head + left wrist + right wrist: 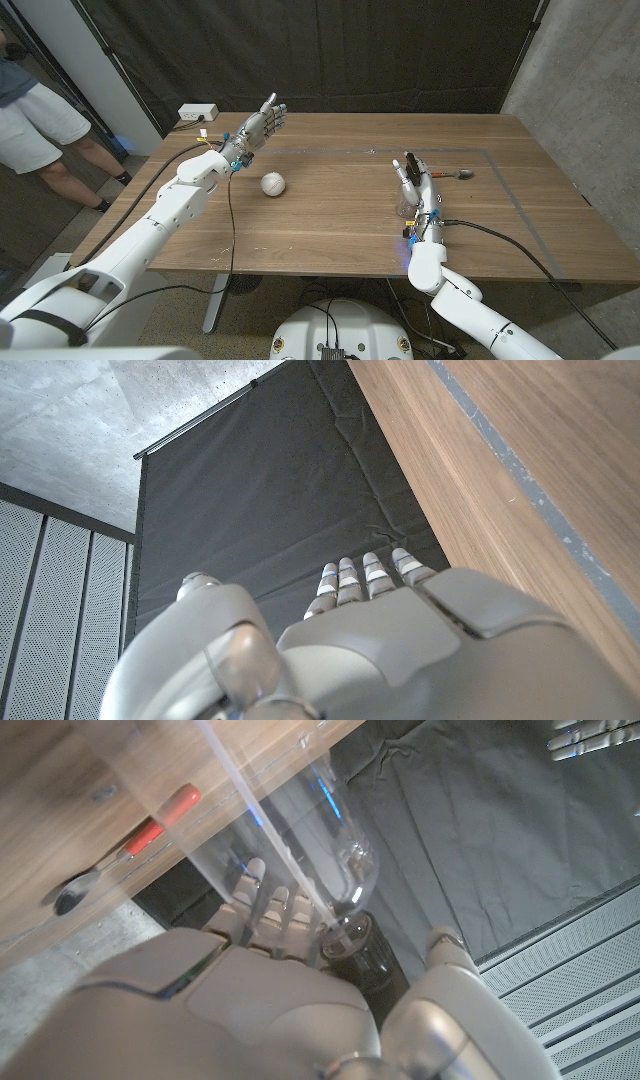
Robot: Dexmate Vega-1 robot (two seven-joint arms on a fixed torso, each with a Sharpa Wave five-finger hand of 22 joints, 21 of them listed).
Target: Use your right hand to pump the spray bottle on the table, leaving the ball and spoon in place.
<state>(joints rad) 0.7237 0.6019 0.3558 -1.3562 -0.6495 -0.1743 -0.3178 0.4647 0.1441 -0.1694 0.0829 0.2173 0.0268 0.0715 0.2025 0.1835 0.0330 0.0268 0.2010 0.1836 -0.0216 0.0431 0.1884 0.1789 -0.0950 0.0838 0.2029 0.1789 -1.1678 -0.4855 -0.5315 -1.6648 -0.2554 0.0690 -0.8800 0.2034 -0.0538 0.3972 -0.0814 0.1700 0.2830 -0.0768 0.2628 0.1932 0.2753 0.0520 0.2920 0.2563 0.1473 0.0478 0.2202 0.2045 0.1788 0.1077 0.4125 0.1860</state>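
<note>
The wooden table (pixel 330 215) carries 3 small things. A white ball (pixel 273 184) lies left of the middle of the worktop, apart from both hands. A spoon (pixel 455 174) with a red-orange handle lies toward the right side, nearer the far edge, bowl end pointing to the right edge; in the right wrist view the spoon (pixel 120 855) shows its dark bowl and red handle on the wood.

The clear spray bottle (pixel 408 205) stands right of the middle, just on the near side of the spoon, and is mostly hidden in the head view behind the right hand (pixel 413 180). In the right wrist view the spray bottle (pixel 300 830) is a transparent body with a thin tube running down inside it and a dark collar at the neck. The right hand (pixel 270 970) is open beside the bottle with its fingers (pixel 265 910) extended; the hand is not wrapped around it.

The left hand (pixel 262 122) is raised above the far left part of the worktop, well apart from the ball, fingers straight and spread, holding nothing. The left wrist view shows the palm side of the left hand (pixel 400 650) with fingers (pixel 365 575) extended side by side toward a dark curtain (pixel 270 510).

A person (pixel 40 110) in shorts stands beyond the table's far left corner. A white power strip (pixel 197 113) sits at the far edge near that corner.
</note>
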